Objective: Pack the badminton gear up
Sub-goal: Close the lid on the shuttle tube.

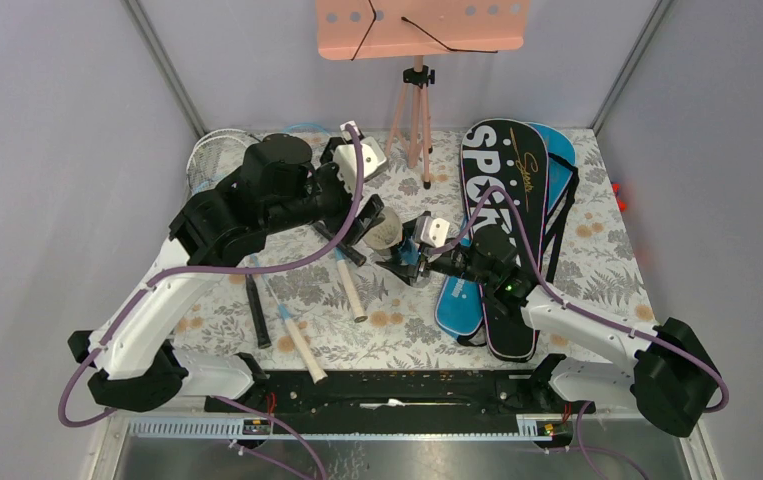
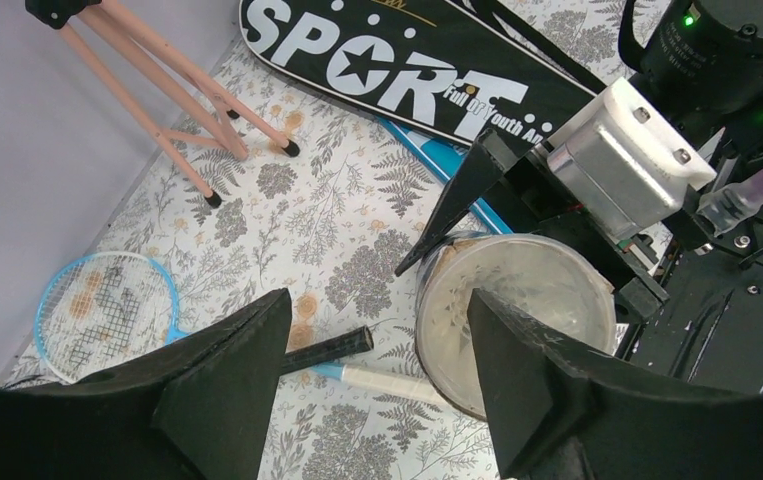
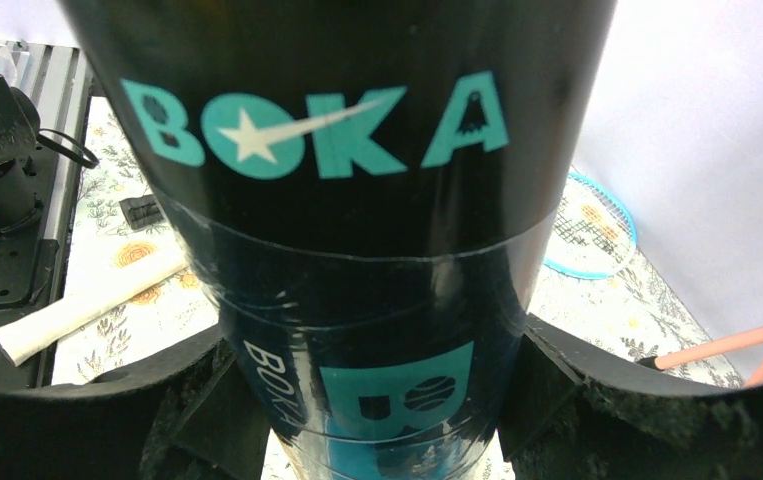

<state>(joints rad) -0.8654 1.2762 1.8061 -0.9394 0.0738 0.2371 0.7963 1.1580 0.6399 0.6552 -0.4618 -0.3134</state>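
Where the table [image 1: 597,262] ends: grey wall panels [image 1: 57,150] close the left, far and right sides; a black rail [image 1: 387,385] with both arm bases runs along the near edge.
Open room: bare cloth shows right of the bags and at the near left around the handles.
Left gripper [image 2: 377,300]: fingers spread wide with nothing between them; it hovers at the table's middle, just beside the tube's open mouth.
Right gripper [image 3: 372,400]: jaws are pinched on the black tube [image 3: 357,230], one finger on each side of its body.
Tube position: middle of the table, mouth turned toward the left gripper.
Bags: the black SPORT bag [image 1: 502,200] lies on the blue bag [image 1: 557,160] in the right half, running far to near.
Rackets: a light-blue hoop [image 2: 107,310] lies near the far-left wall; two white-wrapped handles [image 1: 350,285] and a black handle [image 1: 255,310] lie left of middle, near the left arm.
Obstruction: a pink perforated board [image 1: 422,25] stands on tripod legs [image 2: 177,100] at the far middle, near the left gripper.
Materials: the tube is glossy black with teal BOKA lettering and a pale interior; the fingers are matte black wedges; the cloth carries a fern and flower print.
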